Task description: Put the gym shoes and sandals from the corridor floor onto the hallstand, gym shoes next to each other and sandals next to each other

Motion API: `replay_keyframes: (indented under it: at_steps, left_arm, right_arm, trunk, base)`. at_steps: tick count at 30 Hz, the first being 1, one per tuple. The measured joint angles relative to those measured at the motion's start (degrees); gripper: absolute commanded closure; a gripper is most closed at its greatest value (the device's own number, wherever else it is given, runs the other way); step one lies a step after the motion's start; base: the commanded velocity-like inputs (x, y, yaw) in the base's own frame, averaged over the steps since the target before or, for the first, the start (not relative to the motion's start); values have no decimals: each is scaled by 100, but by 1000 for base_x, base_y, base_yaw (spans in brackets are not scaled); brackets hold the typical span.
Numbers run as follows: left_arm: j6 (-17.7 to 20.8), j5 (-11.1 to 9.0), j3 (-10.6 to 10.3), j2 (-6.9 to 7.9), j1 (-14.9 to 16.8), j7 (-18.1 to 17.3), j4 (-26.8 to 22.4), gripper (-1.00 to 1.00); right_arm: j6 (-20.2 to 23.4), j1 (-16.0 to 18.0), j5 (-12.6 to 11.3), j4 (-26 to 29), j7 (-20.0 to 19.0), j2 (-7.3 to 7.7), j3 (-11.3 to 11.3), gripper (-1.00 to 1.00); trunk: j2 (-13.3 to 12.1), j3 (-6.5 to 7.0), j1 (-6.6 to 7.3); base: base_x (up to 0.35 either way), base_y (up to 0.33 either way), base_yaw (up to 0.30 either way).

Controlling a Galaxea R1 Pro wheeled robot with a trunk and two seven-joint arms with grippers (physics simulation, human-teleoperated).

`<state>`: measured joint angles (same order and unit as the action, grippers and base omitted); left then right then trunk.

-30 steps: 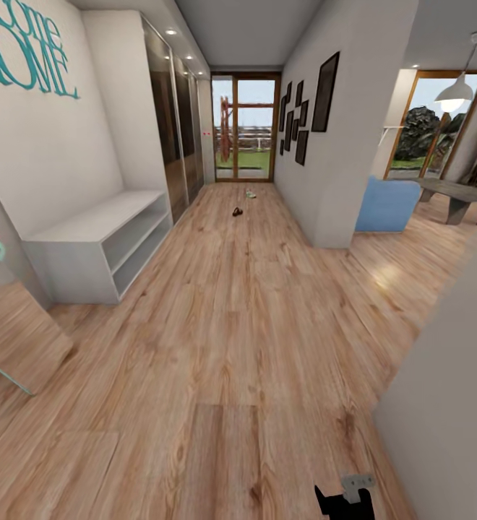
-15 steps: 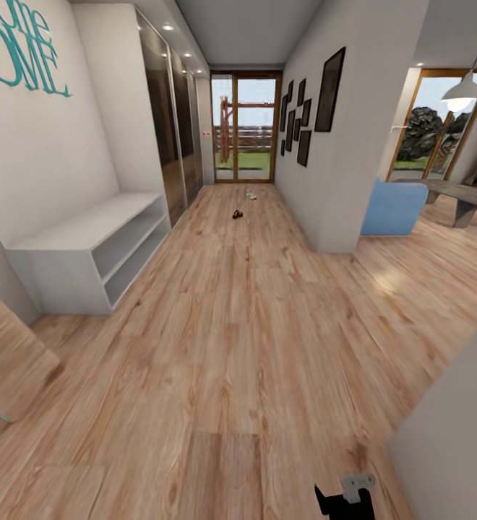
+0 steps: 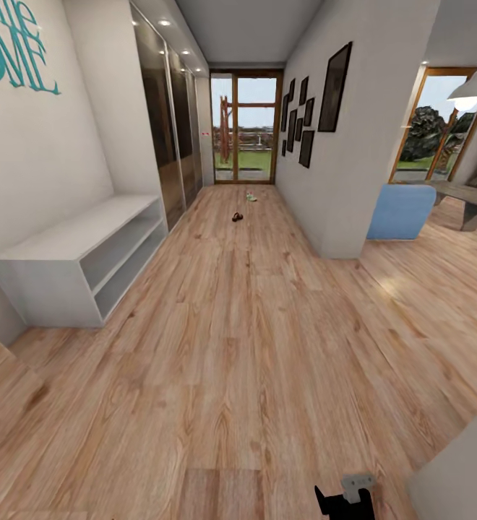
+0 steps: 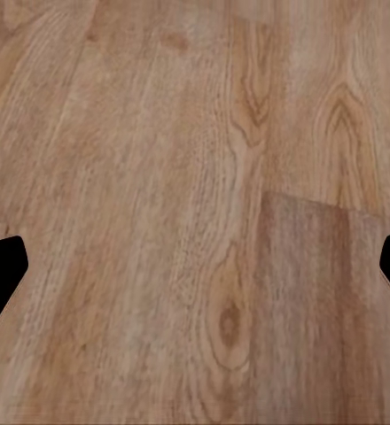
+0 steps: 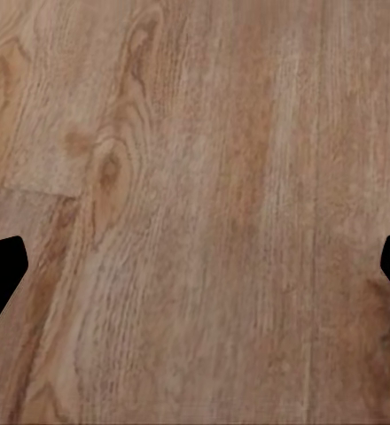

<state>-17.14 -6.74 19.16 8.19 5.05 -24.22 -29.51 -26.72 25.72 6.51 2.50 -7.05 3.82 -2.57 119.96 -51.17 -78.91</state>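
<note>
Ahead, the corridor floor [image 3: 253,347] is stretching to the hallstand [image 3: 72,249] at left; far down are lying a brown sandal [image 3: 237,216] and gym shoe [image 3: 251,196]. Both grippers [image 4: 195,274] [image 5: 195,274] are gaping wide, holding nothing.

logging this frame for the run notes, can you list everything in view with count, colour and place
hallstand: one, pale grey, against the left wall, shelves bare
sandal: one dark brown shape, far down the corridor floor
gym shoe: one pale, green-tinted shape, beyond the sandal near the glass door
wall lettering: teal, upper left wall
picture frames: several, black, right wall
wardrobe: dark glossy doors, left side past the hallstand
armchair: one, blue, right of the wall end
pendant lamp: one, white, upper right
left gripper: jaws open over bare floor
right gripper: jaws open over bare floor
</note>
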Motion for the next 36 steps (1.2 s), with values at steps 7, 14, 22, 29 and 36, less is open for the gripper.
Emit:
replay_keyframes:
  at_steps: [7,14,22,29,36]
  left_arm:
    - [0,3,0,0,0,0,0,-100]
    - [0,5,0,0,0,0,0,-100]
    - [0,2,-1,0,0,0,3,-100]
    - [-1,-2,0,0,0,0,-11,-100]
    - [-3,-3,-6,-4,0,0,0,-100]
  right_arm:
    - [0,0,0,0,0,-1,0,-100]
    - [0,0,0,0,0,0,0,-100]
    - [0,0,0,0,0,2,0,-100]
    - [0,0,-8,6,-5,2,0,-100]
    - [0,0,-5,7,-6,2,0,-100]
  trunk:
    - [0,0,0]
    - [0,0,0]
    - [0,0,0]
    - [0,0,0]
    - [0,0,0]
  base:
    - [340,0,0]
    - [340,0,0]
    - [340,0,0]
    - [340,0,0]
    - [340,0,0]
